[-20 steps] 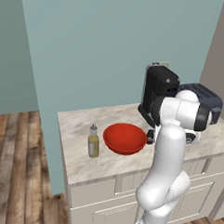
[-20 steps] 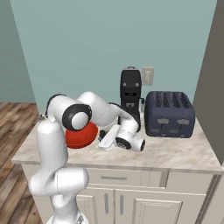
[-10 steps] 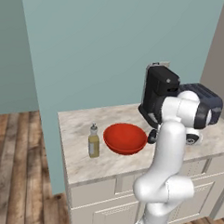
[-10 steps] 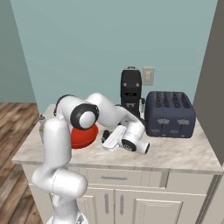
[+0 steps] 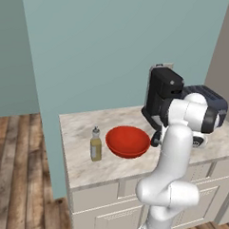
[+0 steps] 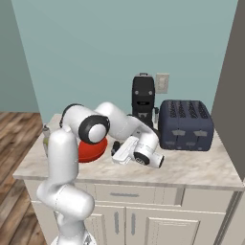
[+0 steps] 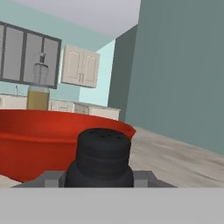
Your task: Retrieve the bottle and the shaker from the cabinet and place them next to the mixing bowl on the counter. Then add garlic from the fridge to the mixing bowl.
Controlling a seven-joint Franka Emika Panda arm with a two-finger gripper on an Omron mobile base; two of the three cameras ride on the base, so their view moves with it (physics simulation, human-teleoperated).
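Note:
The black shaker [image 7: 104, 155] sits between my fingertips, and my gripper [image 7: 104, 178] is shut on it. In the base views the gripper [image 6: 116, 149] is low over the counter [image 5: 85, 167], just right of the red mixing bowl [image 5: 128, 141]. The shaker [image 5: 156, 138] shows as a small dark shape at the bowl's right rim. The bottle [image 5: 96, 145] of yellowish liquid stands upright on the counter left of the bowl. From the hand, the bowl [image 7: 43, 135] is close on the left, with the bottle [image 7: 38, 89] behind it. I cannot tell whether the shaker touches the counter.
A black coffee machine [image 6: 144, 98] stands at the back against the wall. A dark toaster [image 6: 185, 124] sits to its right. The counter's left end [image 5: 63, 121] drops off to a wood floor. A grey-brown wall [image 6: 229, 95] closes the right side.
My arm's elbow has swung slightly to the right. The hand has stayed low beside the bowl with the shaker in its grip. Bowl and bottle have not moved.

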